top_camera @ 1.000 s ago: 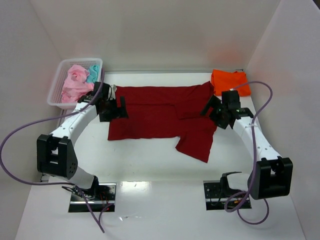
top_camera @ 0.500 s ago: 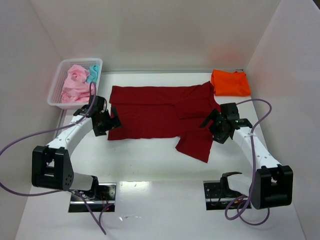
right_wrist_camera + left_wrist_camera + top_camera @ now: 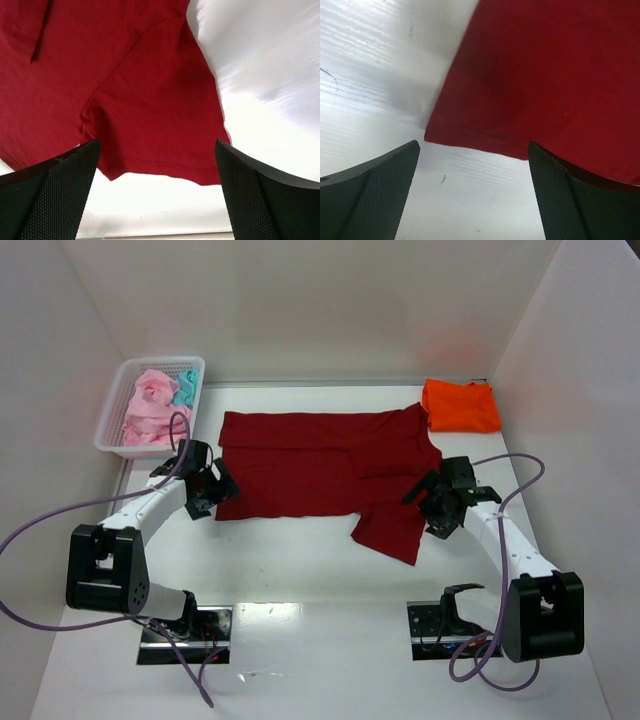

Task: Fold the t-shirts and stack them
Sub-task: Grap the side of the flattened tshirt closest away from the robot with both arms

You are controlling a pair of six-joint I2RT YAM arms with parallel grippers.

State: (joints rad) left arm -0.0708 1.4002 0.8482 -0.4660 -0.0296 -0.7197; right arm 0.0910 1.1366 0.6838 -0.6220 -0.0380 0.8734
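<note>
Tools both stand with jaws spread wide and nothing between them. The left tool (image 3: 212,488) hangs low at the near left corner of the red shirt (image 3: 310,465); its wrist view shows that corner lying between the two fingers, with the right finger over the hem. The right tool (image 3: 432,503) hangs over the flap of the same shirt that juts toward the near edge on the right, and its wrist view shows the flap's hem between its fingers.

The red shirt lies spread flat across the middle of the bench (image 3: 300,575), long side running left to right. An orange shirt (image 3: 460,405) sits folded at the far right corner. Pink shirts (image 3: 148,408) and a teal shirt (image 3: 185,388) are heaped in the basket (image 3: 108,430) at the far left corner.

The step in hand looks like the folding of the red shirt, with each tool lined up for a pinch on its near edge. The next move calls for both tools to drop to the cloth and close on it, taking the fabric without scraping the bench. The two sides then need lifting together, so the cloth carries over evenly and the loose flap does not drag or bunch.
</note>
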